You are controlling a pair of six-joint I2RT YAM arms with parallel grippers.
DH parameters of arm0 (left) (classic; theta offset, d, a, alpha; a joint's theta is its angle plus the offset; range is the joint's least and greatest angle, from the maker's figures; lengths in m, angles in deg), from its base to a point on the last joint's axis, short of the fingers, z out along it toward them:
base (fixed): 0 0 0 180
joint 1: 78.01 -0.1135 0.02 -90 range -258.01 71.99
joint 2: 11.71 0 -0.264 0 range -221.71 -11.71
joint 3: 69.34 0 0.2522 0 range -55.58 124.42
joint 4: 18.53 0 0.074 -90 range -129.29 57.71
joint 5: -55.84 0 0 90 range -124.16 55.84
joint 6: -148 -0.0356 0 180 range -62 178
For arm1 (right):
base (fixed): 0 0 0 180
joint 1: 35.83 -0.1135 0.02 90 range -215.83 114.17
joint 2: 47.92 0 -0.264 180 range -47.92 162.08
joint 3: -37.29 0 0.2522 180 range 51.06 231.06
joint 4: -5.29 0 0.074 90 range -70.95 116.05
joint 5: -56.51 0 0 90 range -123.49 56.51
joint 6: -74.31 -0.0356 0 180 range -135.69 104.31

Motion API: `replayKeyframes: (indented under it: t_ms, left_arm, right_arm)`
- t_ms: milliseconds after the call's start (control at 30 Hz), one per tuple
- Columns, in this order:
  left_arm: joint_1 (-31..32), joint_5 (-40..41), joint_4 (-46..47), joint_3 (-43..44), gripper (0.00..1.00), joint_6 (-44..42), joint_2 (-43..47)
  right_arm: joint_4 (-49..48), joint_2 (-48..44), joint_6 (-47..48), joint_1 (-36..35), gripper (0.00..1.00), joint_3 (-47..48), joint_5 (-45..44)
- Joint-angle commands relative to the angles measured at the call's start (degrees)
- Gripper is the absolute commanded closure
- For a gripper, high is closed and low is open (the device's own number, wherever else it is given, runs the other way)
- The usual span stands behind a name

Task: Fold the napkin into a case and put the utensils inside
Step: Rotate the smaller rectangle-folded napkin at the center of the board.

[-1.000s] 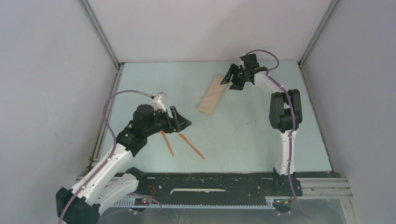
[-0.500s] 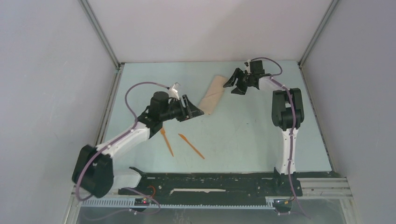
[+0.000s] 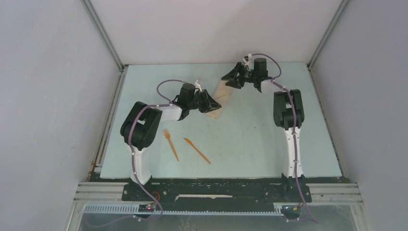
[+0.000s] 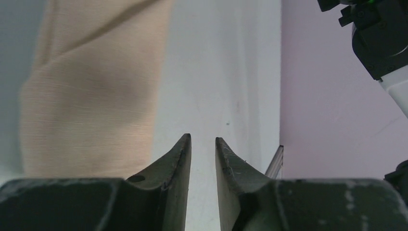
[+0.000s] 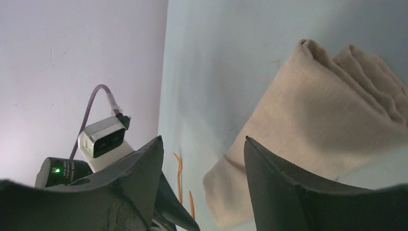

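Left gripper (image 3: 215, 106) swung from the utensils (image 3: 171, 145) to the case's (image 3: 222, 91) near end, jaws narrowed, empty; right gripper (image 3: 229, 80) wide.

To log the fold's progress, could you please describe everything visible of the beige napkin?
The napkin is plain beige woven cloth, folded into a narrow oblong of several soft layers, lying flat and slanted on the pale table. The left gripper hangs over its near end, the right gripper by its far end; contact is unclear.
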Motion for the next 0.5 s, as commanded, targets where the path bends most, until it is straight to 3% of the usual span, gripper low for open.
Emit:
replayKeyframes:
  t_ms: [0,333,467]
  left_arm:
    - [-1.11,1.9,-1.45,3.01,0.71,-2.38,-3.9]
    - [-2.11,6.02,-8.23,1.51,0.63,-2.22,-7.28]
    - [-1.56,6.13,-11.13,2.2,0.48,-7.48,-1.15]
  right_arm:
    - [-5.3,7.84,-5.97,-1.3,0.31,6.95,5.82]
    - [-3.85,17.85,-10.58,0.87,0.31,17.09,3.23]
    - [1.96,14.94,-7.64,0.54,0.32,18.92,4.73]
